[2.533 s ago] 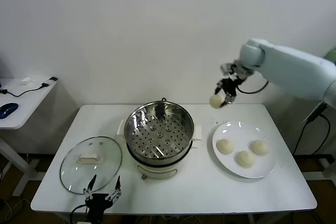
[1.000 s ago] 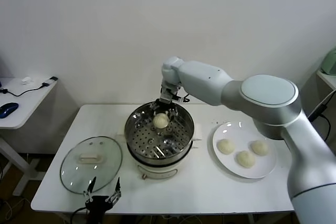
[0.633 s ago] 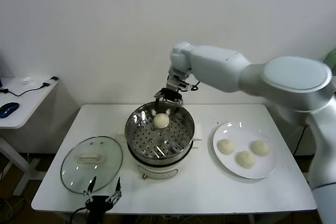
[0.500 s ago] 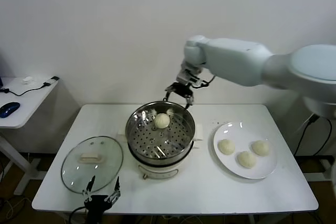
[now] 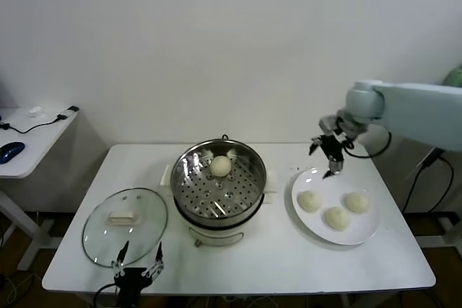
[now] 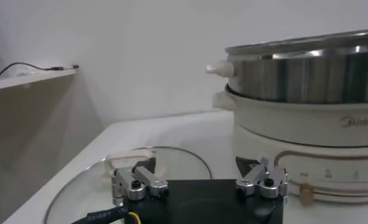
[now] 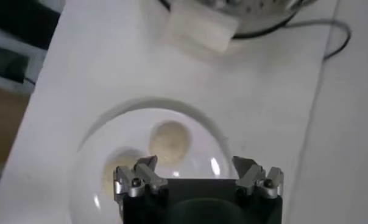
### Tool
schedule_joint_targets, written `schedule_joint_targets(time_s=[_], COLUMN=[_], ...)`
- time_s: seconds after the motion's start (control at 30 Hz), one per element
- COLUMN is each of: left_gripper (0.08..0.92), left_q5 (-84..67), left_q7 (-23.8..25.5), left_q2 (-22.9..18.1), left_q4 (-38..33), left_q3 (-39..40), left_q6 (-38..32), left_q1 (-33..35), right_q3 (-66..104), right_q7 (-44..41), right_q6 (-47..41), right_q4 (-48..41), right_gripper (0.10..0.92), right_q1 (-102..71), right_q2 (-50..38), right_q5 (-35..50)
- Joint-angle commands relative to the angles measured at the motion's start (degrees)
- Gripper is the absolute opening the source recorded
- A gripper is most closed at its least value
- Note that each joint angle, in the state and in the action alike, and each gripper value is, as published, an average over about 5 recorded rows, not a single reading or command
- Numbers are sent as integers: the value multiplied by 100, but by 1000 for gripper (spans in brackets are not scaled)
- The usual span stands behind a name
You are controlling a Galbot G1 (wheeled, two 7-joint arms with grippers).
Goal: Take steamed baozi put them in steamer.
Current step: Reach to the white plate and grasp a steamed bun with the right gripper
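Note:
One steamed baozi [image 5: 221, 166] lies on the perforated floor at the back of the steamer [image 5: 189, 194], a shiny steel pot on a cream base. Three more baozi [image 5: 310, 201] [image 5: 337, 218] [image 5: 356, 202] rest on the white plate [image 5: 323, 180]. My right gripper [image 5: 326, 161] hangs open and empty high above the plate. In the right wrist view the right gripper [image 7: 196, 173] looks down on the plate [image 7: 92, 143], with one baozi [image 7: 170, 140] between its open fingers' line. My left gripper [image 5: 137, 263] is parked open at the table's front edge.
A round glass lid [image 5: 124, 225] with a cream handle lies left of the steamer, just beyond the left gripper [image 6: 199, 176]; the left wrist view shows the lid [image 6: 86, 182] and the steamer's side [image 6: 306, 73]. A side table [image 5: 29, 138] stands far left.
The right gripper let go of a baozi in the steamer, rose, and swung right from over the pot to over the plate, empty. The left arm has not moved.

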Motion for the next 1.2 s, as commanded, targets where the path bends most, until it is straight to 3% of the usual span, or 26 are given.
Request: schedule_joint_targets(time_s=[0.03, 0.77, 1.2], left_gripper=[823, 823, 823], left_q5=[3, 52, 110], left_q7=[2, -7, -14], left_q2=[-20, -18, -27], left_q4=[35, 140, 86], left_q3=[-18, -74, -50], left_q6=[7, -29, -32], left_q1=[9, 8, 60], right_q3=[793, 1913, 1834], right_q7=[360, 713, 454], right_q6=[-903, -890, -792], right_q4=[-259, -1291, -1102], right_gripper=[823, 819, 704], right_q1=[-1509, -2629, -2295], right_q2=[-399, 428, 340], right_q5=[-46, -649, -567])
